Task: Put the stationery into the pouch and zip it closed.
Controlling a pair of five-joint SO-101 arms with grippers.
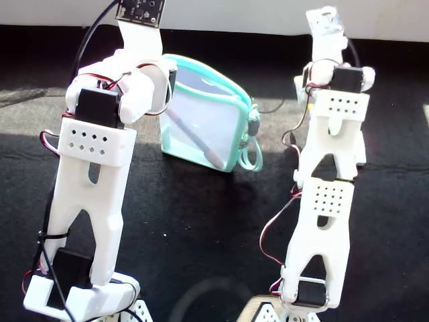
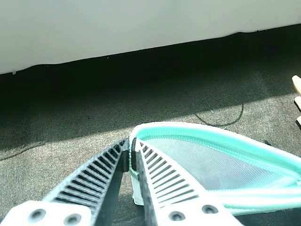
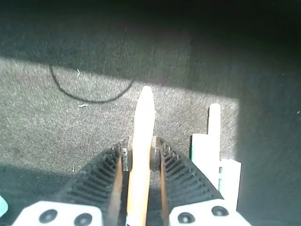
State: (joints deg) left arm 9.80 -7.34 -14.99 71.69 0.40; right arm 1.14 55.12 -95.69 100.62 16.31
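Left gripper [image 2: 129,143]: jaws closed, pinching the teal zipper rim of the pouch [image 2: 221,165] at one corner. The mesh body spreads away to one side of the jaws, and its mouth seems open. Right gripper [image 3: 140,153]: jaws clamped on a pencil [image 3: 143,113], whose pale tip projects past the fingertips above the table [image 3: 70,117]. A white item [image 3: 214,150], probably also stationery, lies just beside one jaw without touching it. The high view shows a pen [image 1: 194,137] lying inside the pouch.

Handling, as judged: the pouch is light, soft mesh and fabric and would sag or fold if taken by its wall. The stiffer zipper rim at a corner is the sound hold, with the pull tab reserved for closing. The pencil is light, rigid and smooth, so it may twist or slide between the ribbed jaws. A firm hold across the shaft leaves the tip free to lead into the mouth.
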